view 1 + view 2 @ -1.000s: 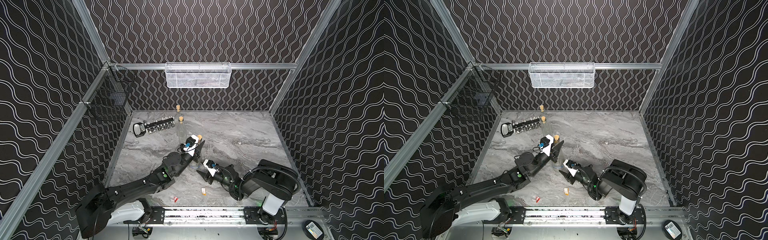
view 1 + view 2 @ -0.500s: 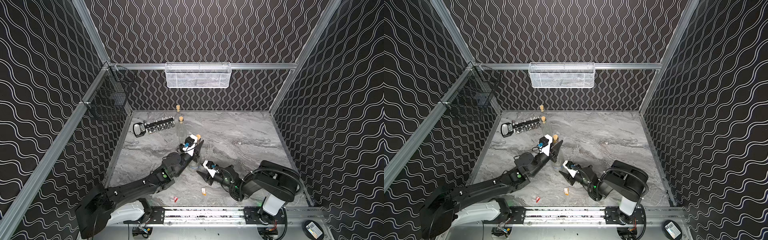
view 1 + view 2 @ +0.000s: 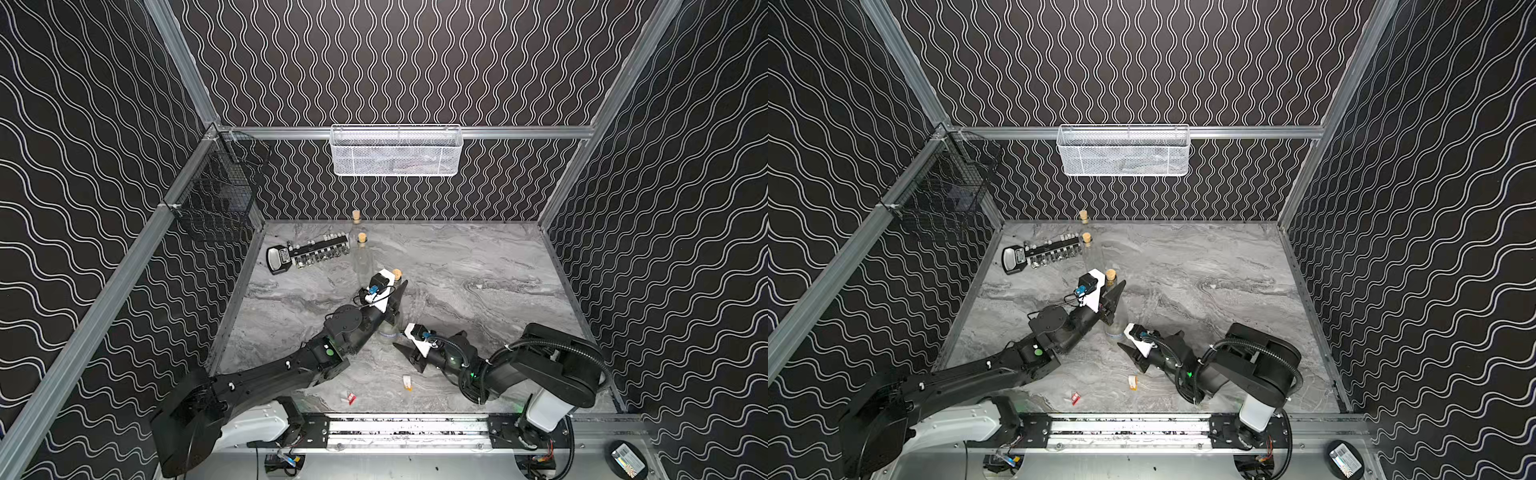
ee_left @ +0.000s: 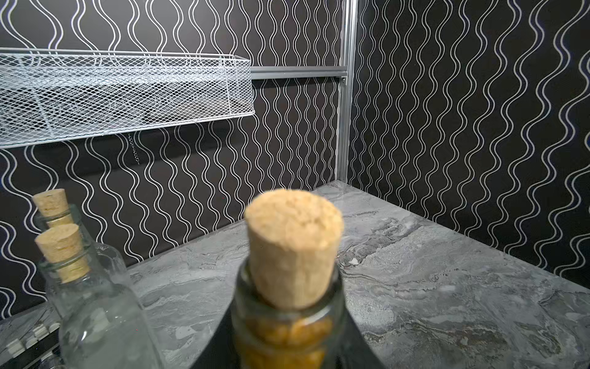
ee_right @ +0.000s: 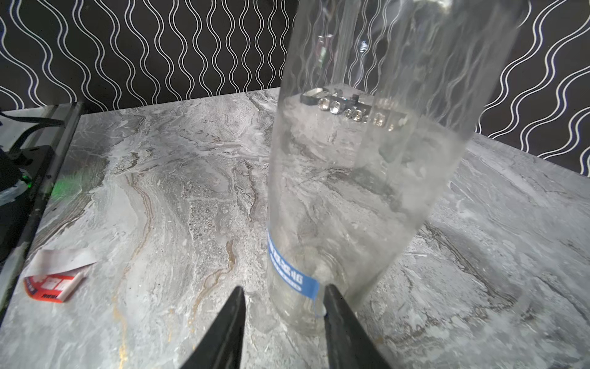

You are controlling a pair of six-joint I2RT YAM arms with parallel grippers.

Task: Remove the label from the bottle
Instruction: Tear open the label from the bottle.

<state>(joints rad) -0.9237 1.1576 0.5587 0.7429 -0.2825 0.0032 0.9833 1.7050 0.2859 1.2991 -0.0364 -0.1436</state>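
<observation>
- Right wrist view: my right claw [image 5: 283, 287] stands spread, its two black tapered fingers [image 5: 230, 319] on either side of the loose end of the label [image 5: 289, 271].
- One tip sits right at the flap's curled edge; I cannot tell whether it touches.
- That label is a narrow blue strip with white print. It wraps low round the bottle [image 5: 367, 159], and one end is lifted off the glass.
- My task's bottle is a clear, smooth cylinder held upright a little above the grey marble-patterned table [image 5: 159, 175]. In both top views it is near the front middle, between my two arms.
- Left wrist view: my left claw [image 4: 289, 345] is pressed together on the bottle's neck, with a dark finger on each side of the glass below the rim.
- A rough, tan, tapered cork [image 4: 293, 246] plugs the mouth.
- Two more clear corked bottles [image 4: 95, 303] stand nearby, one behind the other.
- A red-and-white paper scrap [image 5: 56, 271], folded over on itself, lies on the table apart from the bottle.
- In a top view, a black rail of shiny metal sockets [image 3: 309, 254] lies toward the back left.
- A white mesh basket [image 3: 395, 153] hangs on the back wall, and a black wire basket [image 3: 216, 195] hangs on the left wall.
</observation>
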